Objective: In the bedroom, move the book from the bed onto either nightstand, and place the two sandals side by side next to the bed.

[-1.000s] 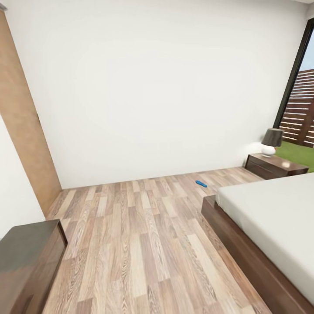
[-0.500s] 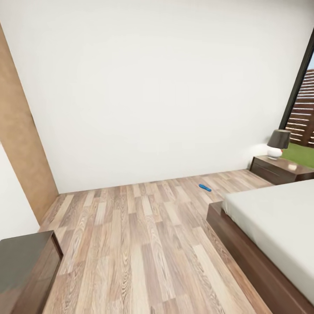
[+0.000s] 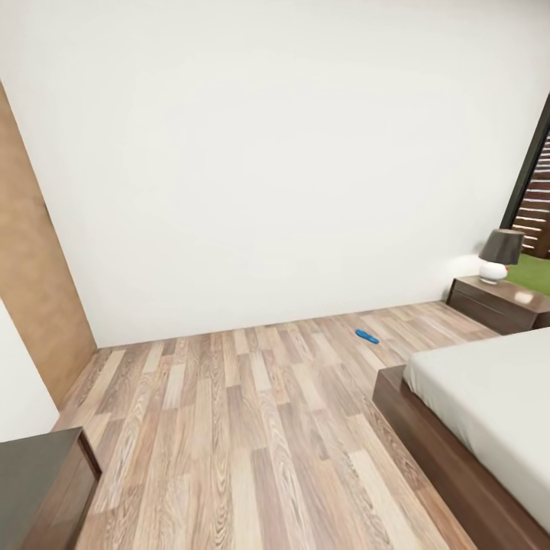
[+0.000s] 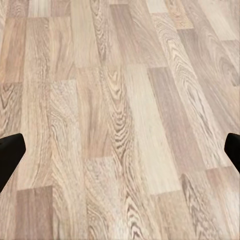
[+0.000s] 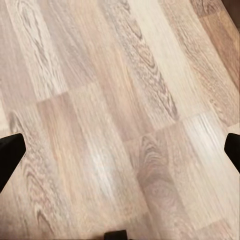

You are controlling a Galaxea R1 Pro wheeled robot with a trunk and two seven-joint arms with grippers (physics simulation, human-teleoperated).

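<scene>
left gripper [image 4: 120, 150] – spread wide, nothing held, pointed at light brown wood-plank floor [image 3: 252, 428] | right gripper [image 5: 120, 150] – likewise | one flat bright blue sandal [image 3: 367, 336] is seen on the floor beyond the dark-framed bed [image 3: 458, 466], near the dark reddish-brown nightstand [image 3: 500, 304]

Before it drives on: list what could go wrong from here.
1. One sandal lies on the floor, small and flat; the base might roll over it.
2. The bed frame's corner juts into the path on the right; a tight turn could clip it.
3. Another cabinet sits close on the left, narrowing the room to swing.
</scene>
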